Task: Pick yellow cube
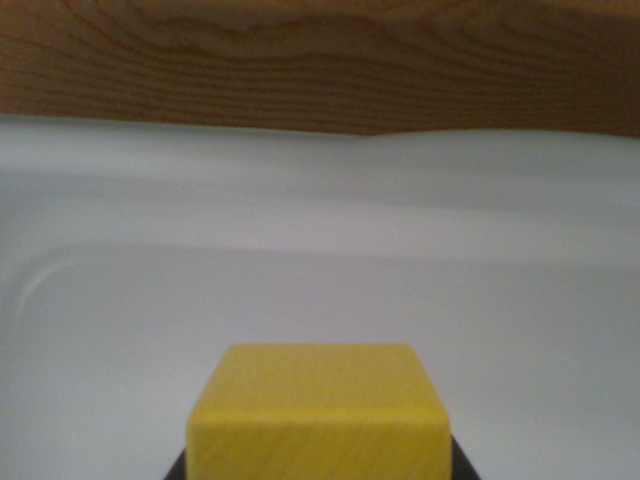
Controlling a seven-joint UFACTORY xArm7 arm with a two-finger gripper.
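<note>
The cube point(318, 415) is yellow and sits at the very bottom of the wrist view, at 6 o'clock, very close to the camera. Two small dark bits peek out at its lower corners, one at 7 o'clock and one at 5 o'clock. These look like parts of the gripper point(318, 472), one on each side of the cube. The gripper seems to be squeezing the cube, though the tips are mostly cut off by the edge. My guess is that the step in hand is the grab itself or the lift or carry after it: the cube is between the tips. The next move needs the firm, even squeeze kept up on both sides through any lift, so the cube does not slip or turn. I cannot tell if the cube is resting in or held above the white tray point(120, 330), which has a smooth floor and a rounded raised rim toward 12 o'clock. Past the rim, at the top, is a brown wooden worktop point(320, 60) with wavy grain. Nothing else shows.
</note>
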